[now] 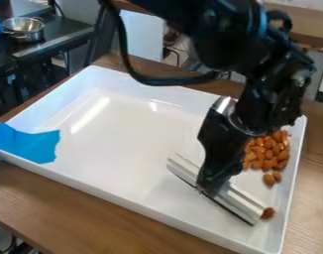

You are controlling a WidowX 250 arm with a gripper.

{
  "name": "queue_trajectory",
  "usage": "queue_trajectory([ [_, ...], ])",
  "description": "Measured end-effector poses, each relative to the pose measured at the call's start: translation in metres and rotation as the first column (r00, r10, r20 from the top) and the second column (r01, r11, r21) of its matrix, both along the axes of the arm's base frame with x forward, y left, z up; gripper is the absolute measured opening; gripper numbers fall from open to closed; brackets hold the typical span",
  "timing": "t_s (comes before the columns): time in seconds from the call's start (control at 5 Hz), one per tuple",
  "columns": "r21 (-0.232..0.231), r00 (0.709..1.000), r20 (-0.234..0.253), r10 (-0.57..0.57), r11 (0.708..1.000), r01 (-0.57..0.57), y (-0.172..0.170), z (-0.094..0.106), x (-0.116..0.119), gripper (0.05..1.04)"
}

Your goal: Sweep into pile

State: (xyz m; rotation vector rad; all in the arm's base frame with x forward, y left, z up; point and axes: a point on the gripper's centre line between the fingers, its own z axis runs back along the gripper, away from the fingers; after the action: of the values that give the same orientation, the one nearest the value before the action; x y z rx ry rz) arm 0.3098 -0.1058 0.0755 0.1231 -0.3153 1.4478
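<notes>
At the left, a torn-edged bright blue sheet (31,145) lies over the near-left rim of a white, rectangular, shallow tray (118,129) on a brown wooden table (71,206). Farther right, the black two-finger gripper (209,186) hangs down inside the tray, its fingers closed on a long, straight, pale-and-silver sweeping blade (246,200) set slantwise. Beside the right wall, brown oval almonds (267,154) lie clustered, with one almond (267,213) apart at the blade's right end.

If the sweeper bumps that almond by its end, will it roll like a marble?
Probably not: the almond looks oval, so it may wobble or skid. It's small beside the squeegee, so it's likely light. The tray looks shiny, so sliding seems likely.
</notes>
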Motion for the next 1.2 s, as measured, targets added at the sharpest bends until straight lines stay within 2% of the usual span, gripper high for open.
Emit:
queue_trajectory([
  [0.2,0.015,1.000,0.013,-0.002,1.000,0.002,-0.002,-0.002,0.010,0.354],
  [0.6,0.014,0.993,0.057,0.100,0.995,-0.101,0.010,0.002,0.050,0.354],
  [0.8,-0.011,0.981,0.098,0.165,0.986,-0.165,0.030,0.016,0.077,0.354],
  [1.0,-0.056,0.986,0.112,0.128,0.991,-0.122,0.052,0.036,0.066,0.354],
  [1.2,-0.075,0.989,0.087,-0.123,0.989,0.129,0.081,0.070,0.043,0.354],
])
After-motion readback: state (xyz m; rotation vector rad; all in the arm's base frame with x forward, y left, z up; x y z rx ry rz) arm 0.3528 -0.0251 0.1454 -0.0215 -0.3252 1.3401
